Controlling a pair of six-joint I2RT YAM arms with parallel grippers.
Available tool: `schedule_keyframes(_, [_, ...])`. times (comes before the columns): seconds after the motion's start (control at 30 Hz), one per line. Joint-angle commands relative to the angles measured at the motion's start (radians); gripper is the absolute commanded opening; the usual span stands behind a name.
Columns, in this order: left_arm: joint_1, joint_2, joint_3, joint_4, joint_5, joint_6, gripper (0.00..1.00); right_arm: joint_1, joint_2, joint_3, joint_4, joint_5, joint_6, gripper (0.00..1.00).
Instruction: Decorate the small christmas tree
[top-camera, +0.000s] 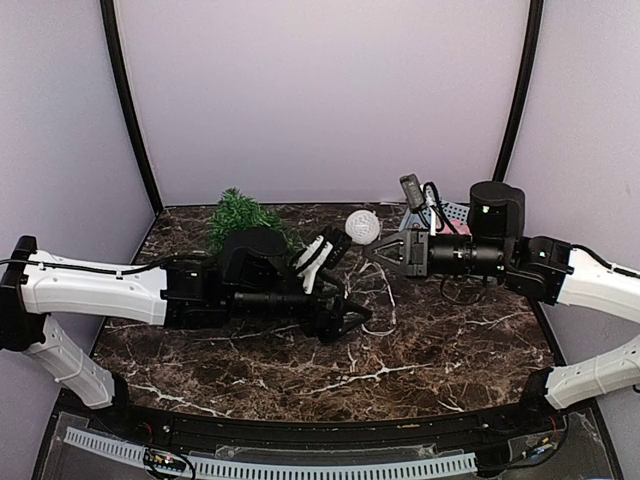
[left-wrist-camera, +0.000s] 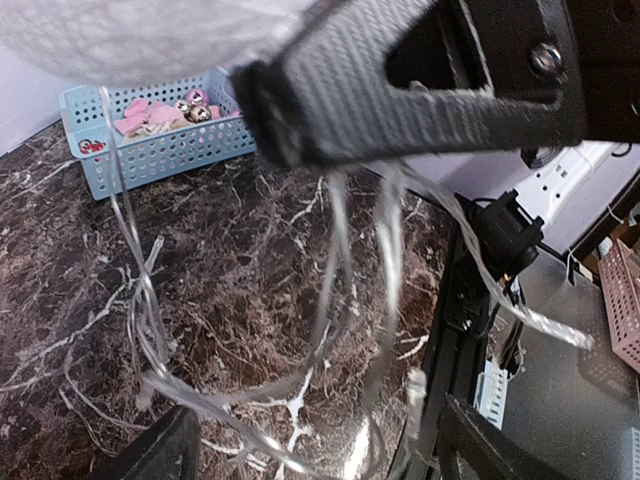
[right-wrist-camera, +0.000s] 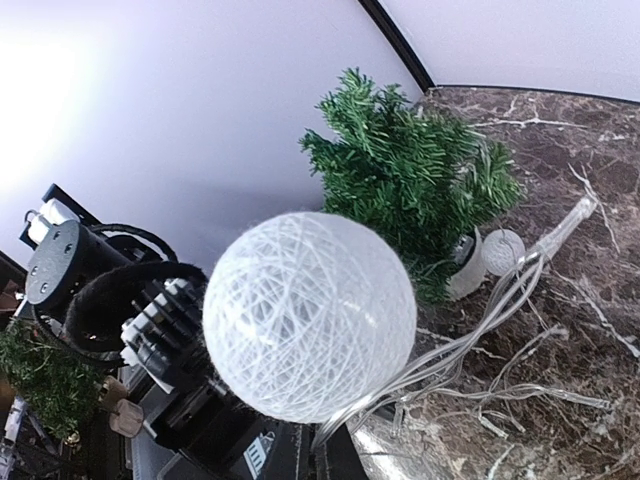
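Observation:
The small christmas tree (top-camera: 240, 214) stands at the back left in its white pot (right-wrist-camera: 468, 266); it also shows in the right wrist view (right-wrist-camera: 410, 175). A clear light string (left-wrist-camera: 140, 300) with white woven balls hangs in loops above the marble table. My right gripper (top-camera: 380, 250) is shut on the string's wire just under one big white ball (right-wrist-camera: 310, 315), which it holds above the table (top-camera: 363, 227). A smaller ball (right-wrist-camera: 503, 250) lies by the pot. My left gripper (top-camera: 350, 320) is open, well above the table, with loops of wire running between its fingers (left-wrist-camera: 160, 450).
A blue perforated basket (left-wrist-camera: 150, 135) with pink and silver ornaments stands at the back right, behind the right arm (top-camera: 447, 212). Loose wire loops (top-camera: 385, 295) hang over the table's middle. The left arm's body (right-wrist-camera: 120, 300) is close beside the right gripper.

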Motion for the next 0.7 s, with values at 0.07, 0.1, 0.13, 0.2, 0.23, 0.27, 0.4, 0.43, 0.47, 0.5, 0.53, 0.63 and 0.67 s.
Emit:
schedule_keyframes(0.07, [0.003,0.001,0.055,0.115,-0.055,-0.008,0.8,0.013,0.011,0.006,0.129,-0.061,0.012,0.0])
schedule_keyframes(0.1, [0.003,0.004,0.057,0.114,-0.052,-0.006,0.78,0.013,0.011,0.006,0.131,-0.06,0.013,0.0])
schedule_keyframes(0.13, [0.003,0.007,0.058,0.111,-0.051,-0.004,0.69,0.013,0.011,0.006,0.133,-0.059,0.013,0.0])
schedule_keyframes(0.2, [0.003,0.006,0.058,0.106,-0.055,-0.008,0.54,0.013,0.012,0.005,0.137,-0.059,0.013,0.0])
schedule_keyframes(0.23, [0.003,0.004,0.057,0.104,-0.056,-0.008,0.47,0.014,0.013,0.006,0.137,-0.057,0.012,0.0])
schedule_keyframes(0.27, [0.003,-0.002,0.054,0.097,-0.057,-0.01,0.31,0.015,0.013,0.004,0.138,-0.055,0.009,0.0])
schedule_keyframes(0.4, [0.003,-0.07,0.016,0.084,-0.111,-0.026,0.01,0.015,0.016,-0.005,0.138,-0.021,0.003,0.0])
schedule_keyframes(0.43, [0.003,-0.105,-0.002,0.064,-0.118,-0.031,0.0,0.016,0.016,-0.008,0.136,-0.007,0.001,0.0])
schedule_keyframes(0.47, [0.003,-0.124,-0.009,0.048,-0.134,-0.033,0.0,0.015,0.016,-0.01,0.136,0.009,-0.001,0.0])
schedule_keyframes(0.5, [0.003,-0.162,-0.018,0.007,-0.146,-0.04,0.0,0.015,0.017,-0.013,0.137,0.021,-0.003,0.0])
schedule_keyframes(0.53, [0.003,-0.181,-0.02,-0.019,-0.174,-0.042,0.0,0.015,0.021,-0.013,0.139,0.027,-0.007,0.0])
schedule_keyframes(0.63, [0.005,-0.274,-0.018,-0.162,-0.222,-0.049,0.0,0.015,0.041,-0.003,0.156,0.01,-0.023,0.01])
schedule_keyframes(0.67, [0.007,-0.292,-0.011,-0.193,-0.245,-0.051,0.0,0.017,0.056,0.003,0.164,-0.001,-0.029,0.02])
